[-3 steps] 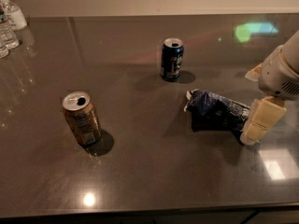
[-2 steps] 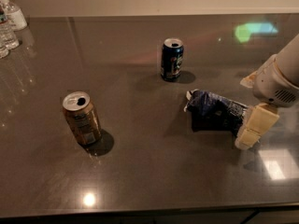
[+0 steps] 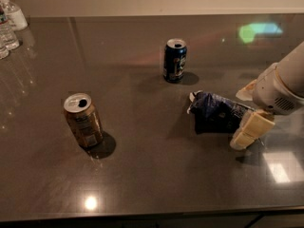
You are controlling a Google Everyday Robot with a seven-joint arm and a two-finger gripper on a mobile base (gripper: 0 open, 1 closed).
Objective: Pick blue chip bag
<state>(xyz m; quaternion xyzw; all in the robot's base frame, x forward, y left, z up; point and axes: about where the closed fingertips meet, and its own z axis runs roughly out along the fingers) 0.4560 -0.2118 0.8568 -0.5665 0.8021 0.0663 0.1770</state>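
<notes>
The blue chip bag (image 3: 214, 113) lies crumpled on the dark table, right of centre, dark navy with white markings and a pale left end. My gripper (image 3: 239, 119) comes in from the right edge on a white arm, at the bag's right end. Its cream near finger (image 3: 251, 129) sits in front of the bag's right end, and the far finger (image 3: 247, 89) shows behind it. The fingers stand apart, either side of that end. The bag rests on the table.
An upright dark blue soda can (image 3: 175, 60) stands behind the bag. A bronze soda can (image 3: 83, 120) stands at the left. Water bottles (image 3: 9, 23) stand at the far left corner. The table's front edge (image 3: 142, 215) runs along the bottom.
My gripper has moved left and lower along the bag's right end. The bag and both cans have not moved.
</notes>
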